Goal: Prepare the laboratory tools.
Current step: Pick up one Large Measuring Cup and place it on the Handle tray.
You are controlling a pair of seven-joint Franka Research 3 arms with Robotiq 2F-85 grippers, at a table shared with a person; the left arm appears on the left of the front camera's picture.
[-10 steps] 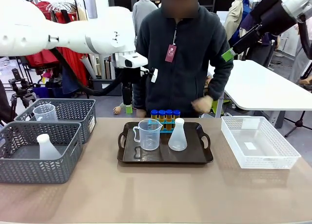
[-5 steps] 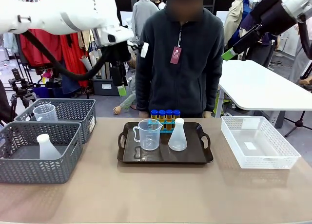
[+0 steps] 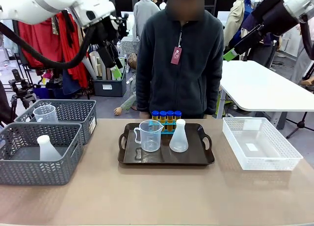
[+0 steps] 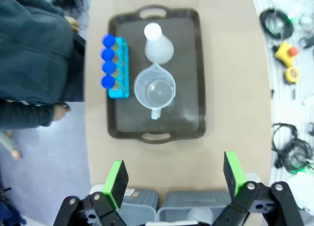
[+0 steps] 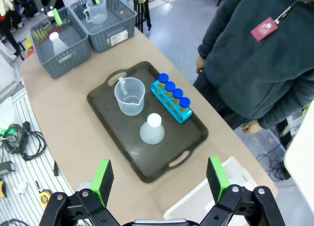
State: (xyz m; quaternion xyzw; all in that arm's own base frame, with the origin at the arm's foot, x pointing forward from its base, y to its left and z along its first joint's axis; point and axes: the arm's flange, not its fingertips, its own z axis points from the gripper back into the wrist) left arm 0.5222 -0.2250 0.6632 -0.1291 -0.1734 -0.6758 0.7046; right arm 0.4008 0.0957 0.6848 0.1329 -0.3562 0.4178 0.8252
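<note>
Small blue four-hole rack (image 3: 165, 128) mostly hidden behind clear handled measuring beaker (image 3: 149, 135) and translucent white conical flask (image 3: 178, 136); beaker markings illegible.

A dark brown tray (image 3: 166, 159) is sitting on the tan table (image 3: 157, 196), showing a translucent white flask (image 3: 178, 137), a clear beaker (image 3: 149, 135) and blue-capped orange tubes (image 3: 166, 116) in a blue rack (image 4: 120, 69). Grey mesh baskets (image 3: 29, 157) and a white lattice bin (image 3: 260, 145) are flanking the tray.
</note>
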